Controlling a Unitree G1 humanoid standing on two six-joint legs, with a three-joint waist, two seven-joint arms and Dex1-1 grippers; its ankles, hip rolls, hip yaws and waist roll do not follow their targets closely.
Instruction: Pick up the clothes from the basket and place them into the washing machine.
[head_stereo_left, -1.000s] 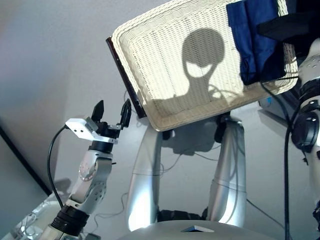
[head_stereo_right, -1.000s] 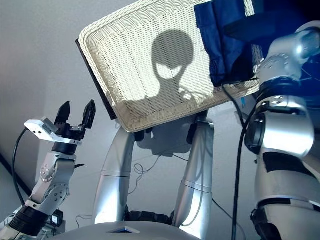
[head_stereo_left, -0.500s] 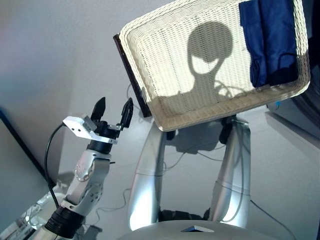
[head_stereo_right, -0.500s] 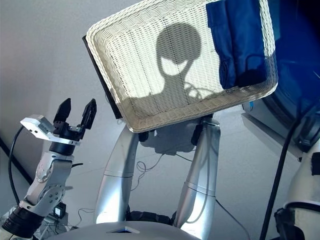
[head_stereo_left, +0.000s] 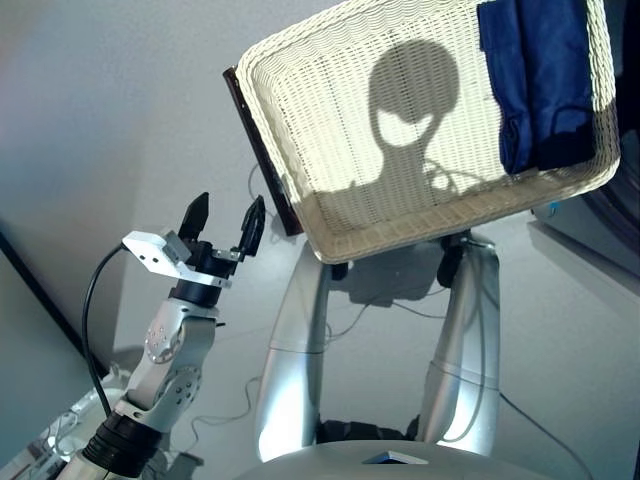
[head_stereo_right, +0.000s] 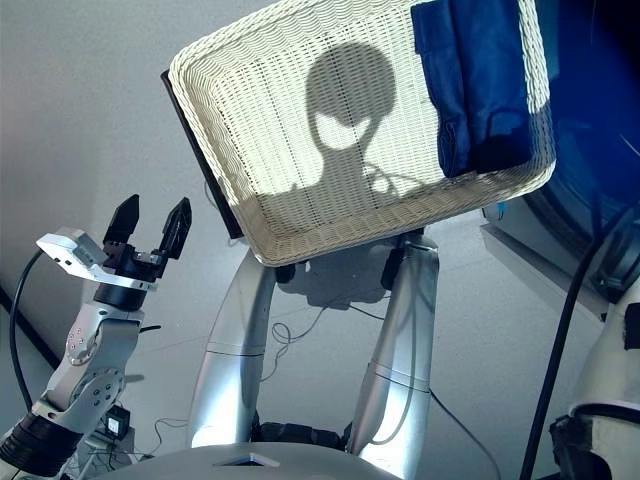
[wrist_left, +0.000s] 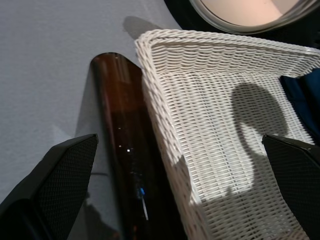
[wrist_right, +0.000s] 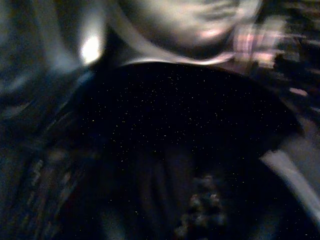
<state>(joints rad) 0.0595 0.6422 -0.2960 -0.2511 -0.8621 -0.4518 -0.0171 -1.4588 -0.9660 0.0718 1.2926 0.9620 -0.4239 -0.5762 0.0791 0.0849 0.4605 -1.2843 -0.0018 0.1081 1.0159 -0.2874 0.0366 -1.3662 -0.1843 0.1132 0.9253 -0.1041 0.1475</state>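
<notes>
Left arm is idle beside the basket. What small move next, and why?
Probably keep the left gripper where it is beside the basket and leave the navy cloth to the right arm: the left jaws are open and empty, and that cloth lies at the far end.

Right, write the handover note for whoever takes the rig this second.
Left gripper: open, empty, raised beside the basket's dark bar.
Right gripper: not seen in the head views; its wrist view is too dark to judge.
Basket: only the navy blue cloth lies in it, at the robot's right end.
Red and black pieces: not visible.
Left to do: move the navy blue cloth to the washing machine.
</notes>
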